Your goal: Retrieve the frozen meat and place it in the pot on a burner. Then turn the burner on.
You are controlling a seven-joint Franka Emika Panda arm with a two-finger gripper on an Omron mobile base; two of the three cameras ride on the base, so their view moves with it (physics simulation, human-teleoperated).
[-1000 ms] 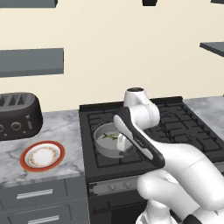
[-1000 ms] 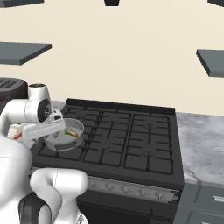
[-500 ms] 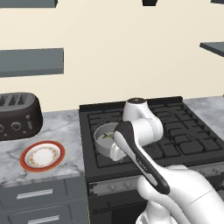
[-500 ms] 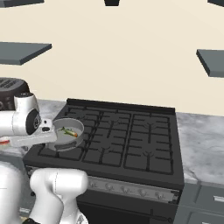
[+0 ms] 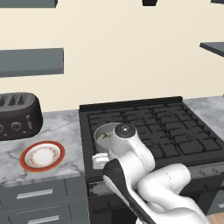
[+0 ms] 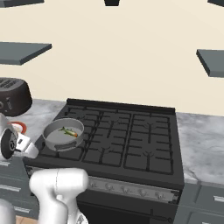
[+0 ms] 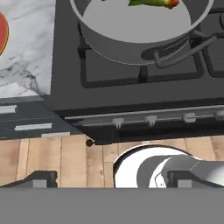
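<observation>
Grey pot (image 7: 131, 39) holding the frozen meat (image 7: 153, 2) lies beyond the tool (image 7: 109, 179).

Flat, even rendered light, soft faint shadows, no glare, slight pixelation.

Grey pot (image 7: 131, 41) ahead of the hand holds a greenish fish (image 7: 151, 3) (orange-red tail, seemingly); black cooktop (image 7: 100, 87), grey-veined marble counter (image 7: 26, 65).

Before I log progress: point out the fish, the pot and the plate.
fish (image 6: 69, 131), right base view, mid-body.
pot (image 6: 56, 145), right base view, front wall.
plate (image 5: 42, 156), left base view, white centre.
</observation>
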